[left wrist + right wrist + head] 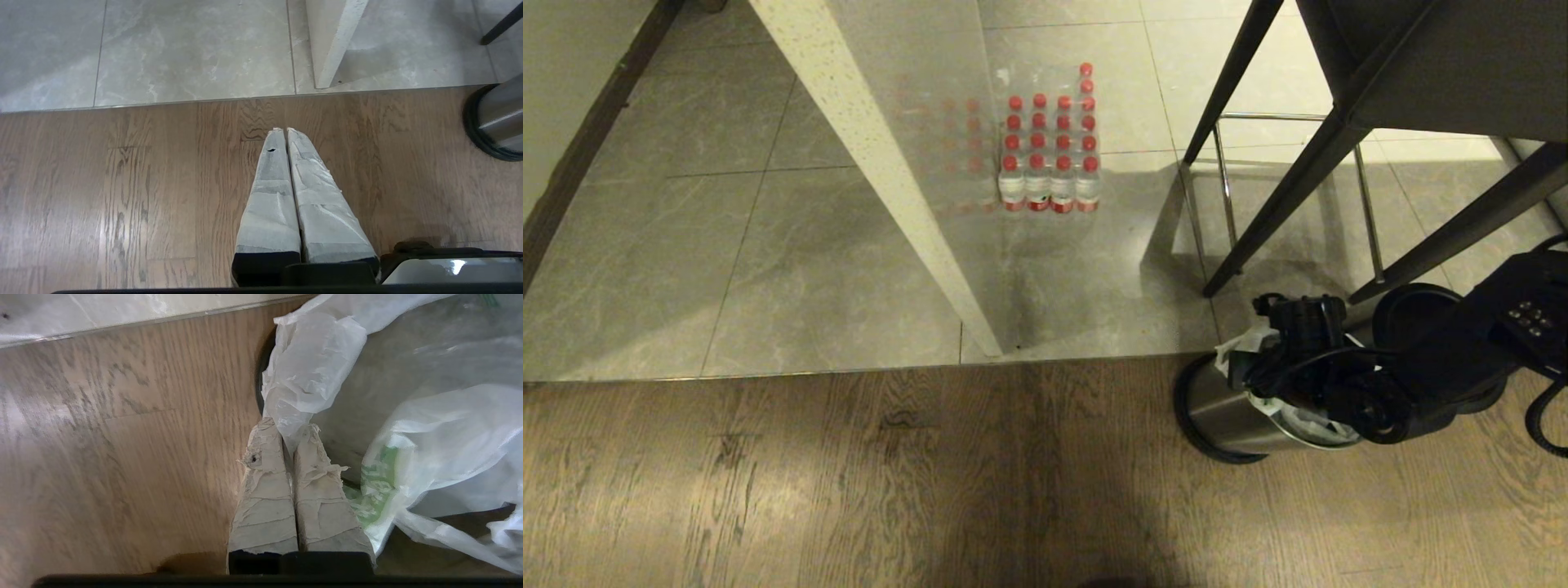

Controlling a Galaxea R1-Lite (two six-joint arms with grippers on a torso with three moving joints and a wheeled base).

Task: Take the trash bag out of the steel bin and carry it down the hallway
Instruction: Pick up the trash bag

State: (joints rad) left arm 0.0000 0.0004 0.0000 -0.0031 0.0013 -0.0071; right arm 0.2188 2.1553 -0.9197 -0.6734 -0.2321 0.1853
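Right gripper [288, 437]: fingers pinched together on a fold of the trash bag [314, 371] at the rim of the steel bin [1233, 412], at 4 o'clock in the head view.

Progress: bag seized, not yet lifted out; extraction and hallway carry remain.

Left gripper [284, 130]: closed, empty, parked above the wood floor [143, 183].

Surroundings: chair legs [1282, 204] at 12 o'clock of the bin, likely obstructing the lift; bottled water pack [1049, 147] well apart at 10 o'clock.
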